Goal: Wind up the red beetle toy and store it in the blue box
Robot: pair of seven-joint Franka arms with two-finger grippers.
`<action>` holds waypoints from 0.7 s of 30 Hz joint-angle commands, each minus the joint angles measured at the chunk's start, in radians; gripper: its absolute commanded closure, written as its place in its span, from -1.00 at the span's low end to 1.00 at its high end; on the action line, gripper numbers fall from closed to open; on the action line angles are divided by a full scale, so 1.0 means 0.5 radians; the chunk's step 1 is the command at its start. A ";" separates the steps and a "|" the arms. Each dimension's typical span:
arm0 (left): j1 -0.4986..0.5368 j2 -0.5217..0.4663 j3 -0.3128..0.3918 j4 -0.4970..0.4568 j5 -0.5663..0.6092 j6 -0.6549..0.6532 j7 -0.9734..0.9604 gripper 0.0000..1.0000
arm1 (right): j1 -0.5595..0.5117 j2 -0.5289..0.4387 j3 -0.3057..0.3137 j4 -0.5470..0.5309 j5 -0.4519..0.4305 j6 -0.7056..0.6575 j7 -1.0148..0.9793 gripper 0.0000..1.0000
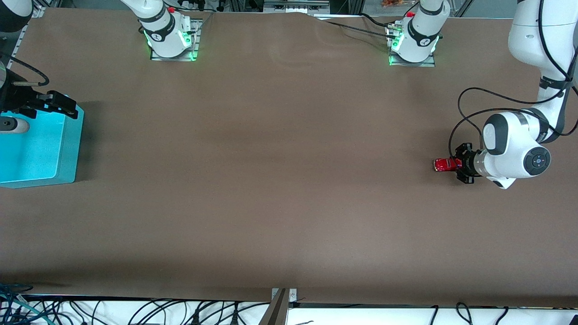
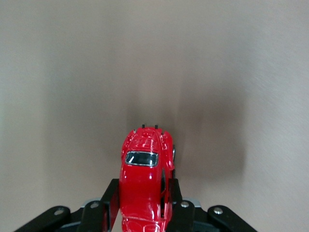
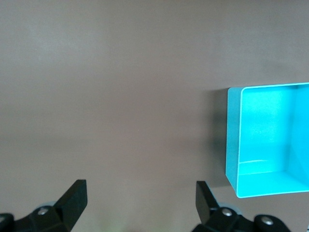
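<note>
Two Franka arms at a wide brown table, toy gripped at one end, bin at the other.

The matte brown table (image 1: 271,180) fills the frame, faintly creased near the upper middle. At the left edge sits the blue box (image 1: 40,149), smooth turquoise plastic with thin walls and rounded corners; the right gripper (image 1: 56,104) waits over its upper rim, fingers spread wide and empty. At middle right the left gripper (image 1: 457,164) lies low, clamped on the rear of the glossy, rounded red beetle toy (image 1: 445,164), whose wheels hang clear of the table. Black cables loop above it.
</note>
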 commanded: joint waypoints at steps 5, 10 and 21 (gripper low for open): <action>-0.009 0.035 -0.077 0.060 -0.042 -0.040 -0.242 1.00 | -0.012 0.020 0.008 0.052 0.021 -0.019 -0.030 -1.00; -0.009 0.096 -0.166 0.112 -0.045 -0.037 -0.414 1.00 | -0.012 0.020 0.005 0.052 0.021 -0.019 -0.030 -1.00; -0.009 0.176 -0.206 0.121 -0.045 0.012 -0.414 1.00 | -0.012 0.020 0.008 0.052 0.021 -0.019 -0.030 -1.00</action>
